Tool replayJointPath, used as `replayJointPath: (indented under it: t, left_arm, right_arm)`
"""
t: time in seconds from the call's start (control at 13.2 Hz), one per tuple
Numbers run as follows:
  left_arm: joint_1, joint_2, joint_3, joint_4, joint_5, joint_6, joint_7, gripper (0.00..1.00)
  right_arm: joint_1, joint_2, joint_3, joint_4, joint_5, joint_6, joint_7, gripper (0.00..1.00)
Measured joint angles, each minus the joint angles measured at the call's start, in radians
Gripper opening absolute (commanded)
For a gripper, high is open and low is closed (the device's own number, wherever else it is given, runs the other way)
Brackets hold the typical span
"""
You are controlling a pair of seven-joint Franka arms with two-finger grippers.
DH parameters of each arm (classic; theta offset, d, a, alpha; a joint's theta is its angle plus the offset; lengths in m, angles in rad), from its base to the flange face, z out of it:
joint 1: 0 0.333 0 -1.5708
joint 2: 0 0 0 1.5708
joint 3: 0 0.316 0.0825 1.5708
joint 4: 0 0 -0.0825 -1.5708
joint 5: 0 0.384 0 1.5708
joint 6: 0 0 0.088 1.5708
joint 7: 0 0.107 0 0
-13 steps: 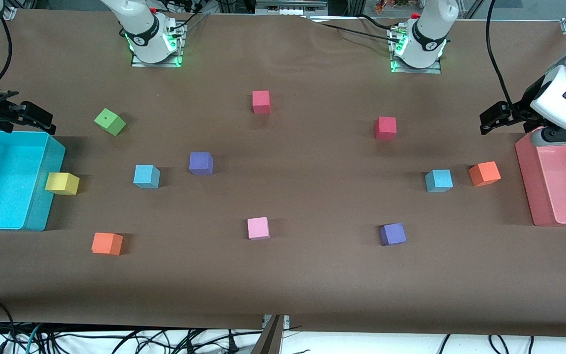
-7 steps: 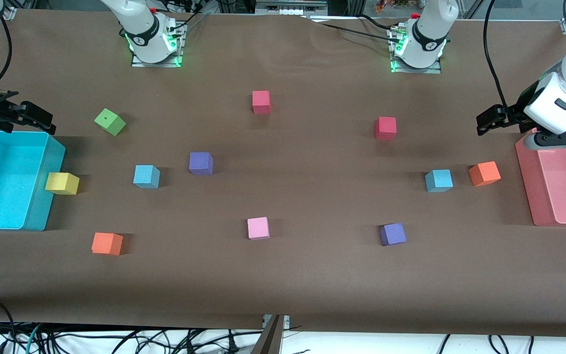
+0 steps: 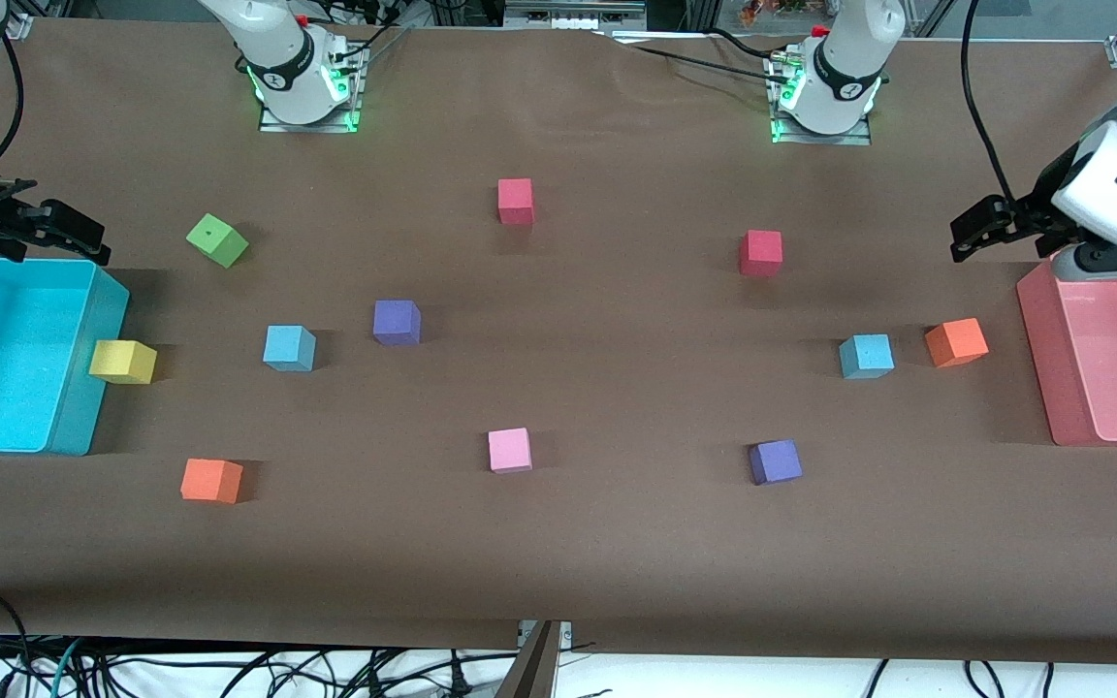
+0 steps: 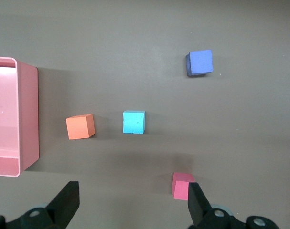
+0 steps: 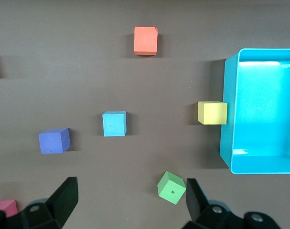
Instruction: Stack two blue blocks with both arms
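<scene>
Two sky-blue blocks lie on the brown table. One blue block (image 3: 289, 347) is toward the right arm's end, beside a purple cube; it shows in the right wrist view (image 5: 114, 123). The other blue block (image 3: 866, 355) is toward the left arm's end, beside an orange cube; it shows in the left wrist view (image 4: 134, 122). My left gripper (image 3: 970, 236) (image 4: 133, 205) is open and empty, up over the table by the pink bin's corner. My right gripper (image 3: 81, 237) (image 5: 130, 200) is open and empty, up over the table by the turquoise bin's corner.
A turquoise bin (image 3: 83, 388) with a yellow cube (image 3: 122, 361) against it stands at the right arm's end. A pink bin (image 3: 1038, 349) stands at the left arm's end. Green (image 3: 217, 239), red (image 3: 515, 201) (image 3: 760, 252), purple (image 3: 397, 321) (image 3: 775, 461), pink (image 3: 509, 450) and orange (image 3: 211, 480) (image 3: 956, 341) cubes lie scattered.
The left arm's wrist dipped slightly toward the table's middle, then rose back by the pink bin. The right arm and all blocks have not moved.
</scene>
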Motion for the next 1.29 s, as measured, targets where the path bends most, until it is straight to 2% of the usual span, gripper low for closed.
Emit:
replayJointPath:
  t: [1.29]
  left_arm:
    - [0.014,-0.040,0.001,-0.033,-0.023,0.002,0.000,1.00]
  right_arm:
    - [0.000,0.000,0.000,0.000,0.000,0.000,0.000,1.00]
